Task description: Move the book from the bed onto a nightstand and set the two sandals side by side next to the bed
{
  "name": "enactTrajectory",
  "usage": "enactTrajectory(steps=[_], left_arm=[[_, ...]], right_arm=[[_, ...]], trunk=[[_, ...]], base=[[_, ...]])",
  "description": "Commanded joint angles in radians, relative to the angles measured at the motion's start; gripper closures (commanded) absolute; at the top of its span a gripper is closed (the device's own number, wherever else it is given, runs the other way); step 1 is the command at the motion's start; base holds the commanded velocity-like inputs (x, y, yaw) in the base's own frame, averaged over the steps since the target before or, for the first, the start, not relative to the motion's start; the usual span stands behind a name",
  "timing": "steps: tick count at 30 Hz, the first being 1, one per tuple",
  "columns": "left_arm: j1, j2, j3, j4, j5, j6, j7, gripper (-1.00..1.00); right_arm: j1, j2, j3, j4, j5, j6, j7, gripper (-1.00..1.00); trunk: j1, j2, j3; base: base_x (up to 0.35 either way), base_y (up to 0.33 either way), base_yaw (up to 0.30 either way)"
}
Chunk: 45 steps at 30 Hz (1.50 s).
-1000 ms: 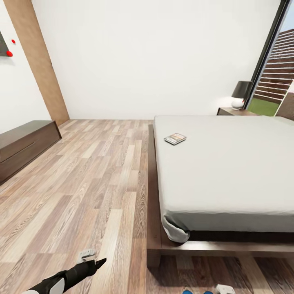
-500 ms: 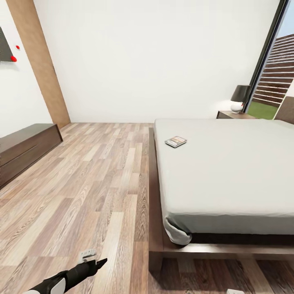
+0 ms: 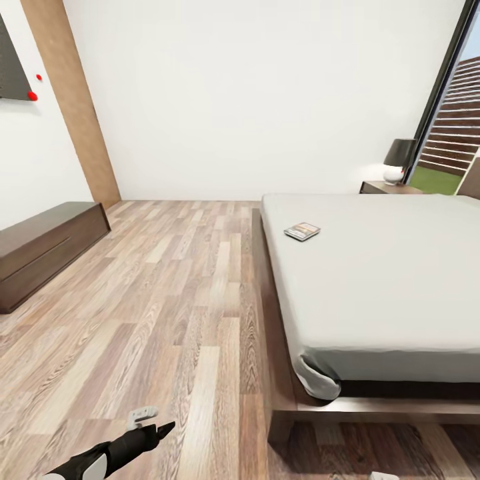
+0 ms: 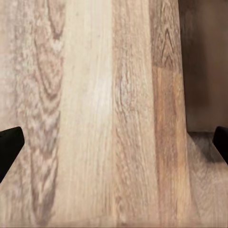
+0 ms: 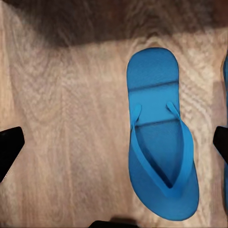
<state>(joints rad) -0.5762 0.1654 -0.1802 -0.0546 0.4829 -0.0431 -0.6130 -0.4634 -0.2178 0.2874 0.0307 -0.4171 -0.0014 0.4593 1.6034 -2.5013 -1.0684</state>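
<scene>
Wood-plank floor (image 3: 167, 300) under both wide-open grippers; right gripper (image 5: 114, 142) hovers beside a sandal (image 5: 160, 137), perhaps misaligned, risking missed grasp.

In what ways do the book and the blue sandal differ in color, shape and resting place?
The book is light grey with a brownish cover picture, while the sandal is bright blue all over. The book is a flat rectangle, the sandal a long oval with a Y-shaped strap. The book lies on the grey bed, the sandal on the wood floor. Both lie flat, and no gripper touches them.
</scene>
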Motion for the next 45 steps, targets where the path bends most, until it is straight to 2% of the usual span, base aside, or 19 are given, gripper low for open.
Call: enactTrajectory(steps=[1, 7, 25, 34, 45], left_arm=[[-0.001, 0.000, -0.008, 0.001, 0.006, -0.004, -0.002, -1.00], [-0.001, 0.000, -0.008, 0.001, 0.008, -0.004, -0.002, -1.00], [-0.001, 0.000, -0.008, 0.001, 0.008, -0.004, -0.004, -1.00], [-0.001, 0.000, -0.008, 0.001, 0.008, -0.004, -0.004, -1.00], [-0.001, 0.000, -0.008, 0.001, 0.008, -0.004, -0.003, -1.00]], right_arm=[[-0.001, 0.000, 0.007, 0.003, -0.011, 0.000, 0.005, -1.00], [-0.001, 0.000, 0.007, 0.003, -0.010, 0.000, 0.005, -1.00], [-0.001, -0.001, 0.007, 0.003, -0.011, 0.000, 0.005, -1.00], [-0.001, -0.002, 0.007, 0.003, -0.010, 0.000, 0.005, -1.00], [-0.001, -0.002, 0.007, 0.003, -0.010, 0.000, 0.005, -1.00]], trunk=[[0.000, 0.000, -0.001], [0.000, 0.000, -0.001], [0.000, 0.000, -0.001], [0.000, 0.000, -0.001], [0.000, 0.000, -0.001]], base=[[0.000, 0.081, 0.000], [0.000, 0.019, 0.089], [0.000, 0.036, 0.276], [0.000, 0.076, 0.041], [0.000, 0.016, 0.248]])
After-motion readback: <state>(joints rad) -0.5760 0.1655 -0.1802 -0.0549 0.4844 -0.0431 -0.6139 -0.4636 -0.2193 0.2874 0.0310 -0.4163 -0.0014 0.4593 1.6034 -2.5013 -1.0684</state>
